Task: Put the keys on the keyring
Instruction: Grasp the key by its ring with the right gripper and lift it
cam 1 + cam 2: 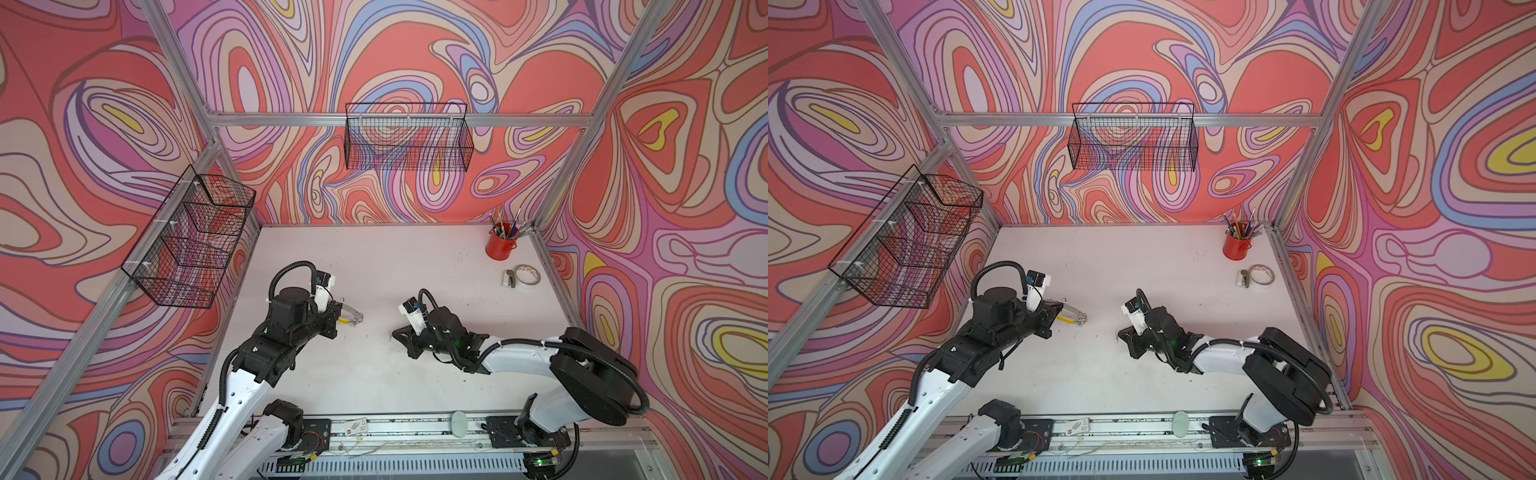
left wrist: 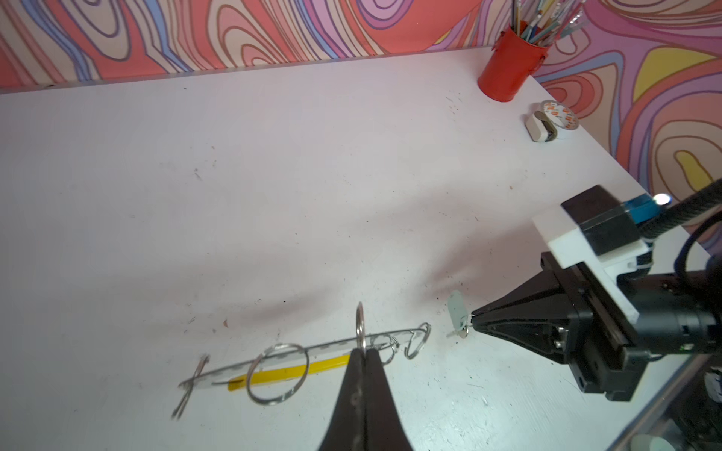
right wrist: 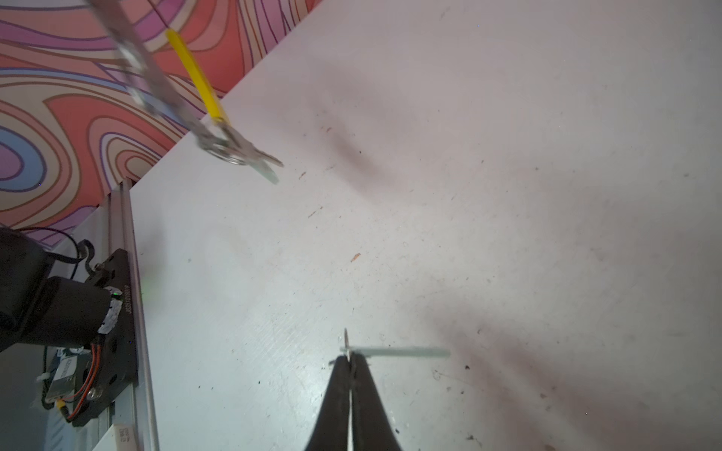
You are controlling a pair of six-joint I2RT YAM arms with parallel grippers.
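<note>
Keyring [image 2: 234, 371], one. It has one yellow sleeve [image 2: 312, 365] and five wire loops, and is held above the table [image 2: 273, 175] – left gripper [image 2: 363, 351] clamped on one loop. Keys, two: first key [image 3: 269, 168] dangles at the keyring's end; second key [image 3: 394, 352] pinched tight in right gripper [image 3: 350, 361]. Tape roll [image 2: 562, 117], one – print illegible.

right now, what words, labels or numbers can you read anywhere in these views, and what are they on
Nothing reads clearly.
Tape roll: orange print on its inner face, too blurred.
White card on the front rail: a hand sign and small print, too small.
Black mount plate: pale code along its edge, too blurred.
</note>
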